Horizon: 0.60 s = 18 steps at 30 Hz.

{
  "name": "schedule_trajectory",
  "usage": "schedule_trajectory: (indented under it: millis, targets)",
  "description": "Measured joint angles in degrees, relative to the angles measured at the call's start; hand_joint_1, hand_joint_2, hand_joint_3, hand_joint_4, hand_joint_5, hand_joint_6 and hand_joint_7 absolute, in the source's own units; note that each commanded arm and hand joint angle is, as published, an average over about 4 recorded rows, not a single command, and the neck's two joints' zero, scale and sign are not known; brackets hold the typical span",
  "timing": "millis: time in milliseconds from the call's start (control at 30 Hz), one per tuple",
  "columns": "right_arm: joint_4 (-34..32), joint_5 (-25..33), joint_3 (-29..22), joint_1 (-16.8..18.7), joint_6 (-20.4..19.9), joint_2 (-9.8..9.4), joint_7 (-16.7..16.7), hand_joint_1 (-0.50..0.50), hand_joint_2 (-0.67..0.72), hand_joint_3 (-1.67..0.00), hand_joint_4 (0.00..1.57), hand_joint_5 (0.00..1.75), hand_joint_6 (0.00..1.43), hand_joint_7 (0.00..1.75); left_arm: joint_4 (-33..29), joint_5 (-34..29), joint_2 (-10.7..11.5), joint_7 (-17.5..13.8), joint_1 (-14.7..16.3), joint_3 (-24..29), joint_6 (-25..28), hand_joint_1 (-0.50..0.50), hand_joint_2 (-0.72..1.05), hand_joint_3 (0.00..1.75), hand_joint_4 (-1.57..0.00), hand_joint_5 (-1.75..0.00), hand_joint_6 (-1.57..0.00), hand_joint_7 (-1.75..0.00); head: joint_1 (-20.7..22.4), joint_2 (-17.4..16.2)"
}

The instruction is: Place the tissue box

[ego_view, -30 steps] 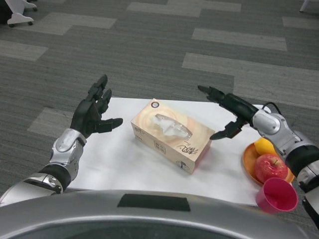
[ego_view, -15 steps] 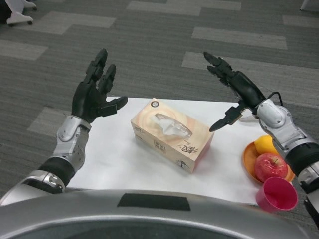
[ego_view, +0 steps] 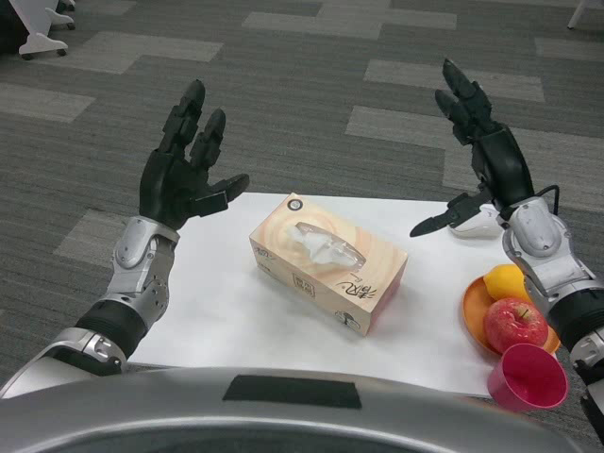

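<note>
White table (ego_view: pixel 217 311) bears the box (ego_view: pixel 327 261), set down, I judge. Both my left hand (ego_view: pixel 189 170) and right hand (ego_view: pixel 481 151) hover spread, empty; next, retreat.

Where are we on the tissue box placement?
Looks done: the tissue box sits flat on the white table, touched by neither hand. In hand: nothing; the left hand and right hand are raised, fingers spread, either side of it. Nothing visibly left.

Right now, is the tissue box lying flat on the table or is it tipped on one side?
Lying flat. The tissue box rests on the white table on its broad bottom face; its opening faces up, showing a tissue.
</note>
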Motion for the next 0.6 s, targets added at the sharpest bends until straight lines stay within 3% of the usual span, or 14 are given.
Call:
schedule_trajectory:
  millis: [600]
  targets:
    - [0.0, 0.0, -0.2, 0.4, -0.5, 0.92, -0.8, -0.29, 0.22, -0.16, 0.00, 0.00, 0.00, 0.00, -1.6, 0.0, -0.8, 0.4, -0.1, 0.9, -0.2, 0.50, 1.05, 0.41, 0.00, 0.00, 0.00, 0.00, -0.1, 0.6]
